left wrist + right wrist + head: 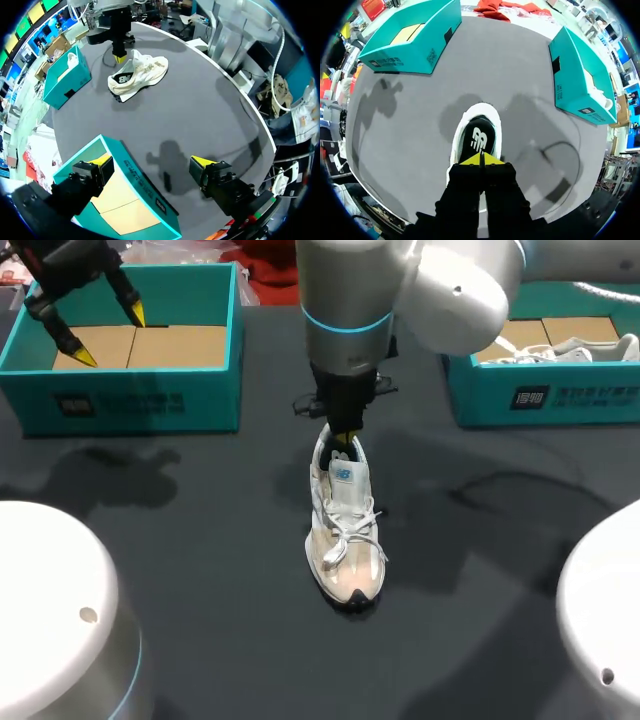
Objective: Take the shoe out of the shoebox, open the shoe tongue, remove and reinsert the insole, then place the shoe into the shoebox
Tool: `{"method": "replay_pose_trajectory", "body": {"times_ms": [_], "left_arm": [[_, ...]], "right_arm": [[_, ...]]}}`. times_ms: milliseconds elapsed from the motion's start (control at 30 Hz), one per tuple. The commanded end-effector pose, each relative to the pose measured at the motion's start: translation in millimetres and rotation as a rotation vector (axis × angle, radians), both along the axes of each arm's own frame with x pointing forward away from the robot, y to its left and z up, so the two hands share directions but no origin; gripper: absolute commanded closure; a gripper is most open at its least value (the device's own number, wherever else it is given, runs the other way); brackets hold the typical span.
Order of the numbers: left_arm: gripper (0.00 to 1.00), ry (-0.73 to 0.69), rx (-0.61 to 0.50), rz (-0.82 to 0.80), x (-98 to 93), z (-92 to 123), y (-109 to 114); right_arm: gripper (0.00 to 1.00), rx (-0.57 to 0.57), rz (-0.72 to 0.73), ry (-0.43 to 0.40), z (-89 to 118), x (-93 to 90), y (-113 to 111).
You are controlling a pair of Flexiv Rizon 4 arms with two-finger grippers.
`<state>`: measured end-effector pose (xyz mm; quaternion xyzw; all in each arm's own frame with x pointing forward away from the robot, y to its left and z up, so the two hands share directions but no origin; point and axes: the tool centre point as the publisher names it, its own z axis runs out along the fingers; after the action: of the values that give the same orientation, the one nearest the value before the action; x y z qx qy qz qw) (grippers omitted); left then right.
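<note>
Boxes, head view: left box (pixel 120 405) shows its cardboard floor; right box (pixel 540 395) holds a second shoe (pixel 590 348).
Shoe, head view: shoe (pixel 345 530) upright on the desk (pixel 200 540) between the boxes, long axis far to near, toe toward the near edge.
Claws, head view: left claw (pixel 108 335) released, above left box; right claw (pixel 345 440) at the shoe's heel, right arm (pixel 350 300) hiding part of it.
Left wrist view: fingers wide apart, one over left box (pixel 145 185), one over the desk; shoe (pixel 137 75) well ahead, right box (pixel 65 82) beyond.
Right wrist view: right claw (pixel 481 160) clenched, tips together at the shoe's opening; whether it pinches anything, cannot tell. Dark insole (pixel 479 137) shows in the opening; toe points back under the claw.
</note>
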<state>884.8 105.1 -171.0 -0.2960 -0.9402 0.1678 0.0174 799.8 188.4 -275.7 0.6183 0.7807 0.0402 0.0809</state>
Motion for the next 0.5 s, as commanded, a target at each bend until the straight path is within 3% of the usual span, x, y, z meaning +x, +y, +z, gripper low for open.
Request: {"method": "replay_pose_trajectory", "body": {"times_ms": [33,333,500], "left_arm": [[0.00,-0.002,0.002,0.000,-0.8,0,0],[0.00,-0.002,0.002,0.000,-0.8,0,0],[0.00,-0.002,0.002,0.000,-0.8,0,0]], "right_arm": [[1.00,-0.068,-0.012,-0.014,1,0.3,4],[1.00,-0.074,-0.062,-0.062,-14,9.3,7],[1.00,-0.162,-0.166,-0.065,-32,11.1,10]]}}
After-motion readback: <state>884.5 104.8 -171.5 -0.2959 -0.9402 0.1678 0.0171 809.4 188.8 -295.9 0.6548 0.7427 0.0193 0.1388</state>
